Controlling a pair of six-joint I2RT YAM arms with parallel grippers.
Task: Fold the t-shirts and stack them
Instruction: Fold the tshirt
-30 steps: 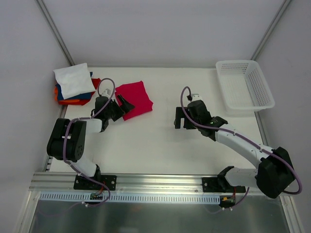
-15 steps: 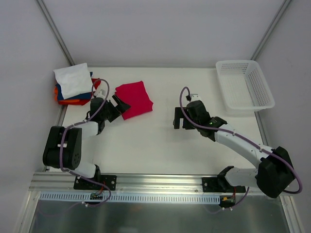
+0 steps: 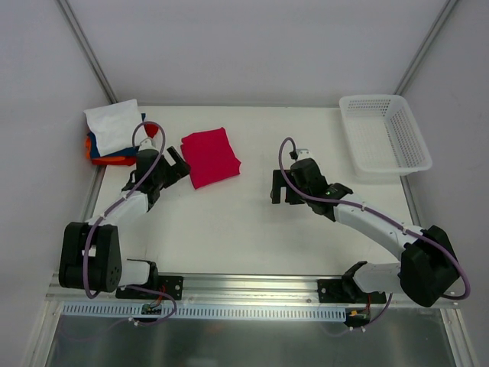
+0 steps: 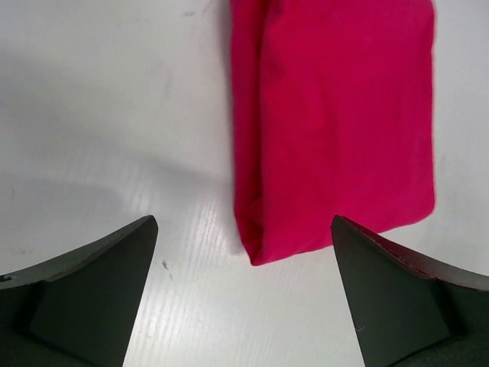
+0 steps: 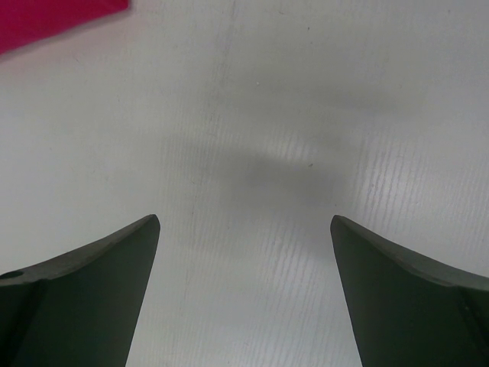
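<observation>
— On the white counter (image 3: 229, 229), far-left corner: what is sitting stacked?
— Pile of folded cloth t-shirts (image 3: 114, 136), white one topping. Crimson-red folded t-shirt (image 3: 210, 157) is lying nearby, apart, awaiting stacking. Left fingers (image 4: 84, 290) and right fingers (image 5: 84, 290) are gaping wide, holding nothing.

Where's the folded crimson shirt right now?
Top view: the crimson shirt lies flat on the table, left of centre, just right of the open left claw; the stacked shirts sit further left.

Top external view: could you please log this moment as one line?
left gripper: open, empty, beside folded crimson cloth t-shirt | right gripper: open, empty, over white table | folded-shirt stack: far-left corner
</observation>
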